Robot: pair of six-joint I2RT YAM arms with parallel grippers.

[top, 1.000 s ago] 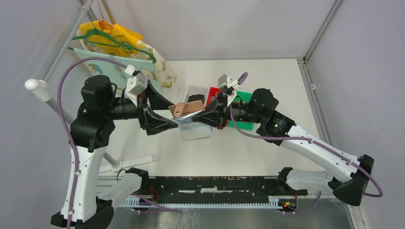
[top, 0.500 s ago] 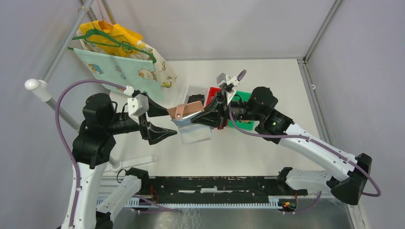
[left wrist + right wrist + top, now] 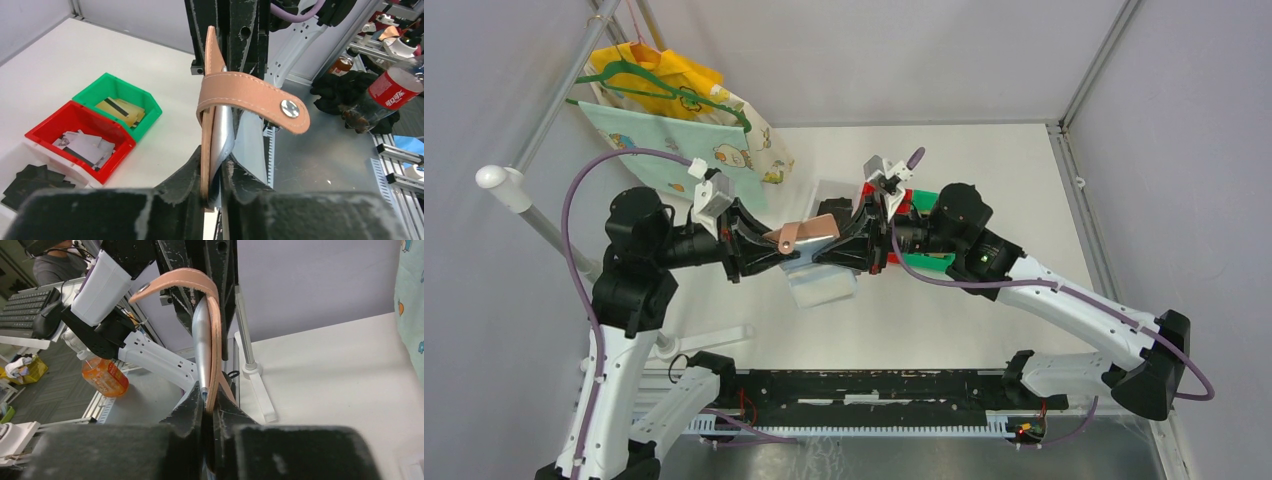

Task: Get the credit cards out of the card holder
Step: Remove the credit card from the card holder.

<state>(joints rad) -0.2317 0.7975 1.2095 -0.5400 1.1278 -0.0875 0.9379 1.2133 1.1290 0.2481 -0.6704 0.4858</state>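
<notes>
Holding the card holder (image 3: 807,236) aloft above the tabletop (image 3: 984,180), my left gripper (image 3: 774,254) and right gripper (image 3: 826,250) each clamp an opposite edge; I'd keep hold with left and open right to let go of it.

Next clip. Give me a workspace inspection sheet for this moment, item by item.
Surface: white table, no spills seen.
Job's things: card holder held in the air on edge, its snap tab hanging undone; no card seen sticking out of it.
Clutter: green bin with striped cards; red bin with pale cards.
Grippers: left pincer and right pincer both shut on the card holder, from opposite ends.
Cables: purple cable loops off the left arm, another runs along the right arm; no snag seen.
Surroundings: clothes on hangers at the far left; cola bottle beyond the table.
</notes>
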